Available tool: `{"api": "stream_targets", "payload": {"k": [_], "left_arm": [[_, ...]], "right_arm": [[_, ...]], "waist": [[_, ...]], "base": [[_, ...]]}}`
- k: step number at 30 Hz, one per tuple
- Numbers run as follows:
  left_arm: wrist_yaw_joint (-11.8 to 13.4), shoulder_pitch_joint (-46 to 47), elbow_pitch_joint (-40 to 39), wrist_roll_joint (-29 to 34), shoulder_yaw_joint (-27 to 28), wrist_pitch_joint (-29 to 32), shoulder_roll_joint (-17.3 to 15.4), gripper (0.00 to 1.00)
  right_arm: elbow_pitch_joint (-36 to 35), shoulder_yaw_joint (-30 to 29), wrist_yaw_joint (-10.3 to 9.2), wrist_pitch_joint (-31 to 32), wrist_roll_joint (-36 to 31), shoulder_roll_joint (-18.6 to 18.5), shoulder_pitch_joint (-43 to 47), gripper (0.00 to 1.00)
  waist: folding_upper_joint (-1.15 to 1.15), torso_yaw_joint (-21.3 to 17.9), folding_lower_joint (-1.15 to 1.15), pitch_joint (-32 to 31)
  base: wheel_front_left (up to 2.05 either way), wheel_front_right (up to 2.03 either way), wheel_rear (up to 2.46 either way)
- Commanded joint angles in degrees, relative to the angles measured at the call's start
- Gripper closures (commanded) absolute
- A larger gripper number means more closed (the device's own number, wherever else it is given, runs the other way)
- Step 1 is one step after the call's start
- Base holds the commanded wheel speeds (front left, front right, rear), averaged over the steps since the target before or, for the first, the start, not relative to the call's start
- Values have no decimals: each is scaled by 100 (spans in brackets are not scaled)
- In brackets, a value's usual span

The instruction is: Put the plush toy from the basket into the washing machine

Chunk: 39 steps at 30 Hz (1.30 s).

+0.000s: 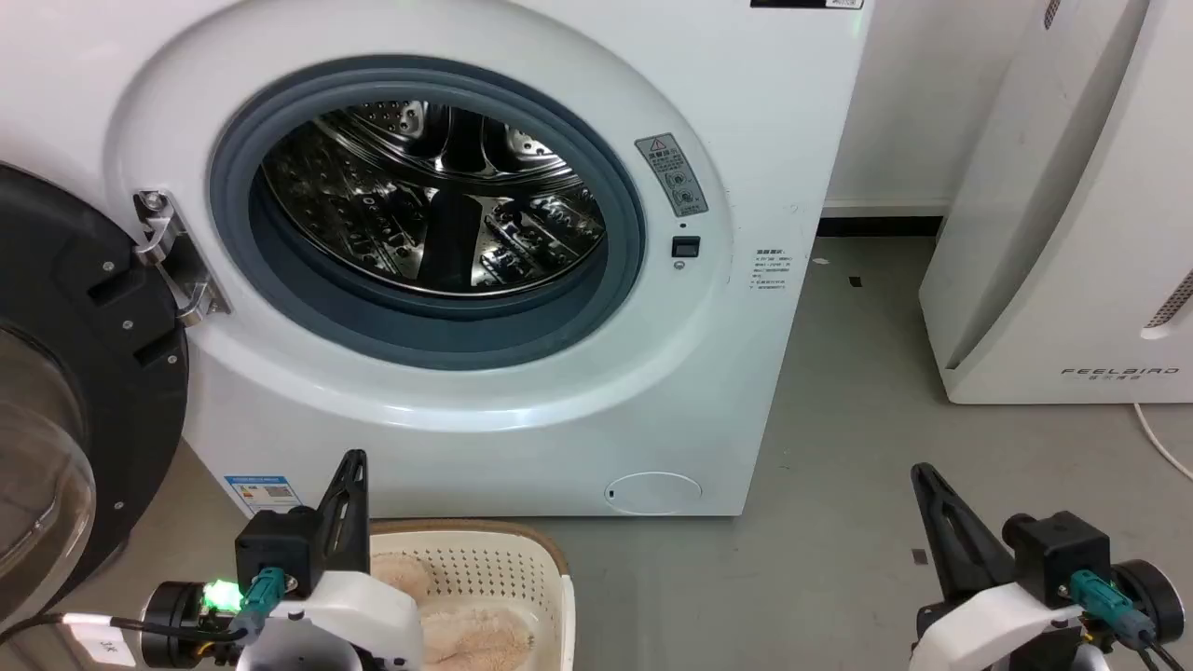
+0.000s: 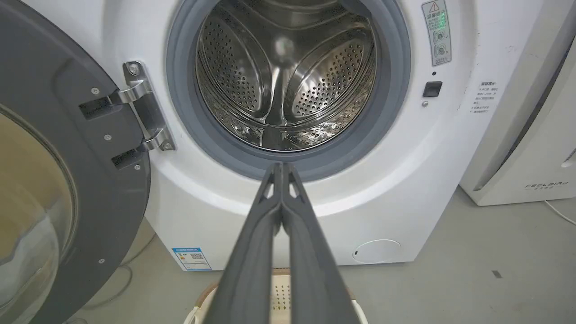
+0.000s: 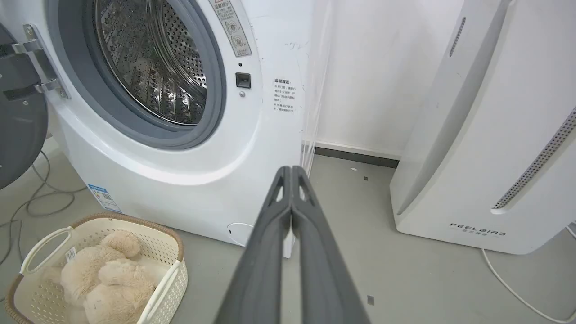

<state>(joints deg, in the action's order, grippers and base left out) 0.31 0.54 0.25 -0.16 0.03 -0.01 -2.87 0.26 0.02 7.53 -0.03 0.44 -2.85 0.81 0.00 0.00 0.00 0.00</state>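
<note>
Right wrist view: plush toy (image 3: 105, 274) lies inside the basket (image 3: 175, 279) at 8 o'clock, on the floor (image 3: 360, 252) just before the washing machine (image 3: 180, 189), whose door (image 3: 20, 130) stands open at 9 o'clock. Right gripper (image 3: 291, 170) and left gripper (image 2: 282, 165): fingers closed together, grasping nothing.

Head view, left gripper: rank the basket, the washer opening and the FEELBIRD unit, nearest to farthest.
1. Basket: on the floor right beside the left gripper.
2. Washer opening: ahead, higher in the view.
3. FEELBIRD unit: far right, beyond the washer's side.
</note>
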Motion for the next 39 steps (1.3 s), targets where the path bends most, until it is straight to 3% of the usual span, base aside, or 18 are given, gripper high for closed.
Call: {"api": "stream_targets", "payload": {"k": [1,18,19,39], "left_arm": [[-31,-54,-25,16,-3,1,0,100],[-31,-54,-25,16,-3,1,0,100],[-31,-54,-25,16,-3,1,0,0],[145,86,116,-70,-89,-203,0,0]], "right_arm": [[-26,-2,-4,3,-44,-3,-81,100],[-26,-2,-4,3,-44,-3,-81,100],[-26,-2,-4,3,-44,-3,-81,0],[-95,-149,0,-203,332,0,-13,0]], "waist": [[0,0,0,0],[0,0,0,0],[0,0,0,0],[0,0,0,64]], "base": [[0,0,0],[0,0,0],[0,0,0],[0,0,0]]}}
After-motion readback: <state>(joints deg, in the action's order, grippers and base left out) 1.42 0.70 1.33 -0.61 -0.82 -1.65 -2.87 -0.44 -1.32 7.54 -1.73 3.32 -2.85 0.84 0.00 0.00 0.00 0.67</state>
